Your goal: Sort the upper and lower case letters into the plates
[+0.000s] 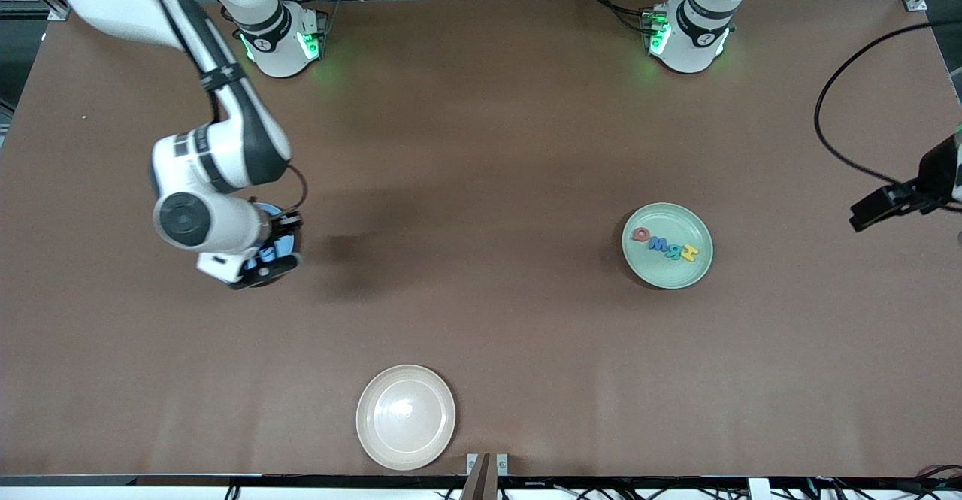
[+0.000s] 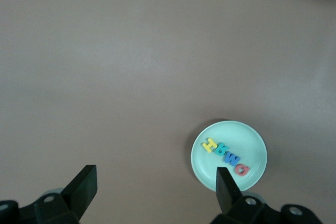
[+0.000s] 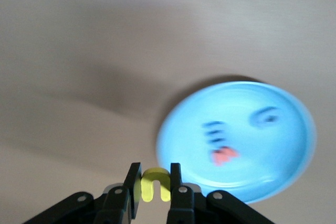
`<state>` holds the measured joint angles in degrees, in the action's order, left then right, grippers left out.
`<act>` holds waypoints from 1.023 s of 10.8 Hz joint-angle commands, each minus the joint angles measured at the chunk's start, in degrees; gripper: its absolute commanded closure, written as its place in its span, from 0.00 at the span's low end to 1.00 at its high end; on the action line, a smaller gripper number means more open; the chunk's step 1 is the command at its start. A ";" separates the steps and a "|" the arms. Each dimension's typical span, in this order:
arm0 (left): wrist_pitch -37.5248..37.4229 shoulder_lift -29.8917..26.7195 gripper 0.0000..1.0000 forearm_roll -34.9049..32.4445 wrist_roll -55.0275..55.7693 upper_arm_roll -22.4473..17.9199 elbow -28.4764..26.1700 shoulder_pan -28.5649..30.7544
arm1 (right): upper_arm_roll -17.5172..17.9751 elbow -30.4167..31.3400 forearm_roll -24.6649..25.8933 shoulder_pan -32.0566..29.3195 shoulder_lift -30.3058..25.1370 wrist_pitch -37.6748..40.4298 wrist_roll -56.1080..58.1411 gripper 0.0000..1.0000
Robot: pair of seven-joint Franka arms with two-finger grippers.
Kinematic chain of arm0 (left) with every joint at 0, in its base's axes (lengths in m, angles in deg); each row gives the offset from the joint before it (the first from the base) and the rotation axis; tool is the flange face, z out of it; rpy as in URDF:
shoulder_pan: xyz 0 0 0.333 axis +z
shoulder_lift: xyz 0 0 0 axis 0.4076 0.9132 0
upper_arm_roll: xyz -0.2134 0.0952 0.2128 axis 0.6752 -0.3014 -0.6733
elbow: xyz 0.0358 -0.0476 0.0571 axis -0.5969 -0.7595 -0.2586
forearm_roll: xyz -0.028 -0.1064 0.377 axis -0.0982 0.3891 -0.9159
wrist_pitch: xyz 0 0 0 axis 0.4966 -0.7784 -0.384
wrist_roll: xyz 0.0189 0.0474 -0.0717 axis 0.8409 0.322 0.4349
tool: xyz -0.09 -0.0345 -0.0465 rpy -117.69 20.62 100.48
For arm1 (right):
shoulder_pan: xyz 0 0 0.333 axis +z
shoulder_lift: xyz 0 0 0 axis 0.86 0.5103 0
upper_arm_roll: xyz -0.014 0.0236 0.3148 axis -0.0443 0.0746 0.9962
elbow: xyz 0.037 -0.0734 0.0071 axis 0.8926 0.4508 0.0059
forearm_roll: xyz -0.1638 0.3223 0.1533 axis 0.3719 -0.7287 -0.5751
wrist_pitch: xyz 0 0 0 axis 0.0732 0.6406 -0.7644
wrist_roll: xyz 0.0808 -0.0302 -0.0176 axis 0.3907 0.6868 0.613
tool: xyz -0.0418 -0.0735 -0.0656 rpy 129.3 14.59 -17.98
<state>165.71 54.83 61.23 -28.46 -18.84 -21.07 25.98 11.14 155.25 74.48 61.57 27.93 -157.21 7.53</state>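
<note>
Right gripper (image 3: 154, 184) pinches a yellow letter (image 3: 155, 183) over the blue plate (image 3: 283, 177), at its seven o'clock rim; three blurred letters, seemingly, inside. Left gripper (image 2: 152, 182) moves, fingers spread.

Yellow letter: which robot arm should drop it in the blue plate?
Right. The right gripper already pinches the yellow letter over the blue plate's edge; the left gripper is moving, open, off by the pale green plate.

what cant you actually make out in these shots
- Blue plate: in the front view the right arm hides most of it.
- Letters on it: motion-blurred in the right wrist view, unreadable.
- Yellow letter in the right gripper: fingers cover its sides.
- Left gripper: front view's edge cuts it off.
</note>
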 commanded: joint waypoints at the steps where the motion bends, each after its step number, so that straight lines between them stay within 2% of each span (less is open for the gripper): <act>1: -2.07 -2.05 0.00 2.13 -2.64 -2.51 -0.38 -1.67 | -4.67 3.38 -0.90 -0.41 -0.19 -4.53 10.82 1.00; 2: -2.07 -2.75 0.00 2.83 -2.47 -2.60 -0.38 -1.58 | -5.12 3.83 -0.82 -0.41 -0.27 -4.98 11.47 0.34; 3: -2.07 -3.37 0.00 3.71 -2.47 -2.69 -0.38 -1.40 | -5.47 3.83 -0.82 -0.59 -0.53 -4.47 11.56 0.00; 4: -2.07 -3.46 0.00 3.80 -2.56 -2.95 -0.55 -1.31 | -5.48 3.49 -0.82 -0.50 -1.40 -3.33 11.39 0.00; 8: -2.24 -2.94 0.00 3.45 -5.28 -2.51 -0.29 -2.01 | -5.13 0.16 -1.78 -0.06 -13.43 0.88 11.12 0.00; 11: -2.24 -3.02 0.00 4.06 -2.84 -0.15 -0.29 -2.37 | -5.21 -11.60 -3.98 -0.32 -16.09 9.49 10.68 0.00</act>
<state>164.32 52.43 63.73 -32.39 -20.17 -21.35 23.97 5.91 148.88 71.89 61.70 11.98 -151.20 18.06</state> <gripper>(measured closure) 0.000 0.000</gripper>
